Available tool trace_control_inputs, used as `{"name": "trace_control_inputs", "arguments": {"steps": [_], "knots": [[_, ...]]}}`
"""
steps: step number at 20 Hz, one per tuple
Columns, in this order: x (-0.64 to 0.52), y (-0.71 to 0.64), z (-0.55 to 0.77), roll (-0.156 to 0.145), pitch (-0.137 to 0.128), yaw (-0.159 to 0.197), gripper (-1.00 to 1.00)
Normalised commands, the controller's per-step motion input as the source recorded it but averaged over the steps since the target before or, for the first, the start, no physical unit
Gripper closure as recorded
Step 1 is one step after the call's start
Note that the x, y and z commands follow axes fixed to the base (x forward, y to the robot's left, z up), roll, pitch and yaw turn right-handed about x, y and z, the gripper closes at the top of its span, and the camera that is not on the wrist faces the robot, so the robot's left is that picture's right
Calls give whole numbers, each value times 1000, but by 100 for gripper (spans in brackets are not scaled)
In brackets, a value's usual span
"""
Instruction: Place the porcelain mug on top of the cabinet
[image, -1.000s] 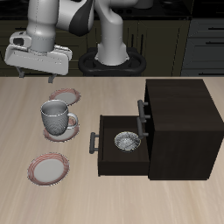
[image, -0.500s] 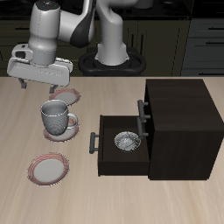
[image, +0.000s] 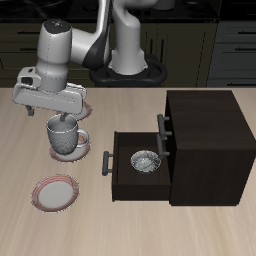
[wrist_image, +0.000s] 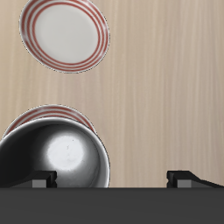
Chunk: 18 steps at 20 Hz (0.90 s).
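Observation:
The porcelain mug (image: 65, 137) is grey-white and glossy and stands upright on a small red-rimmed plate (image: 80, 139), toward the table's left side. My gripper (image: 46, 115) is open and empty and hangs just above the mug, off-centre, with one finger over the mug's rim. In the wrist view the mug (wrist_image: 54, 163) shows its open mouth, the gripper (wrist_image: 114, 179) has its fingers spread wide, and one fingertip (wrist_image: 40, 180) sits over the mug's inside. The dark cabinet (image: 208, 112) stands beside the mug with a flat bare top.
The cabinet's drawer (image: 125, 178) is pulled open toward the mug and holds a small patterned bowl (image: 145, 160). A red-rimmed plate (image: 56, 192) (wrist_image: 66, 33) lies nearer the front edge. Another plate (image: 82, 105) lies farther back, partly hidden by the gripper.
My gripper has come down and forward from behind the mug to just above its rim. The mug, plates and drawer have not moved.

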Motion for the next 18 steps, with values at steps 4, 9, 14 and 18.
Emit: {"name": "trace_control_inputs", "arguments": {"steps": [4, 9, 14, 18], "knots": [[131, 0, -542, 0, 83, 2, -100], [51, -7, -413, 14, 67, -14, -100], [68, -48, -417, 7, 49, -30, 100], [24, -116, -107, -11, 19, -27, 100]]}}
